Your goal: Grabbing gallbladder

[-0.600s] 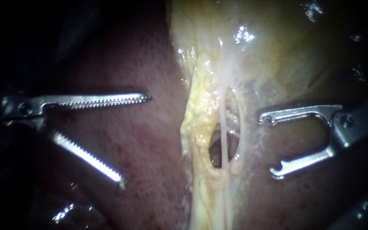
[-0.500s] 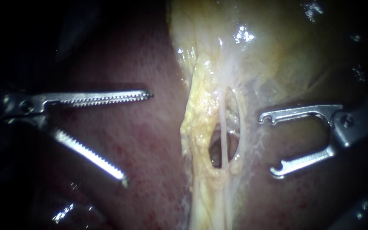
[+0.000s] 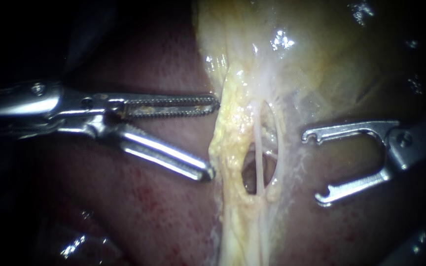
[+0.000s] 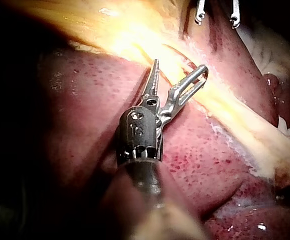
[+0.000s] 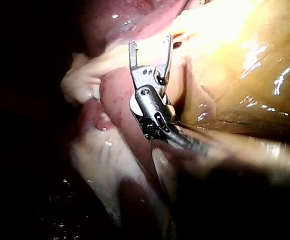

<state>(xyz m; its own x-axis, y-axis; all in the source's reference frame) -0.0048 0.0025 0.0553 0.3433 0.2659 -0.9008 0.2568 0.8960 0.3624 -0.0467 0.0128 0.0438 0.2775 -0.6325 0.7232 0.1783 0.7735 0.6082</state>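
Endoscope view shows the gallbladder (image 3: 321, 59) at upper right, its yellow strip (image 3: 230, 133) running down over the liver (image 3: 163, 197). The left instrument (image 3: 212, 139) should, I judge, take a full bite of that strip before closing. Its jaws gape wide, tips at the strip's edge, gripping nothing; the right instrument (image 3: 312, 168) is open too, empty.

We see our left instrument (image 4: 180, 66) lying over the dark red liver (image 4: 80, 110). Its jaws are spread with a clear gap, and their tips are over the near edge of a band of yellow tissue (image 4: 130, 40). Beyond that band, the two separated jaw tips of our right instrument (image 4: 216, 15) show.
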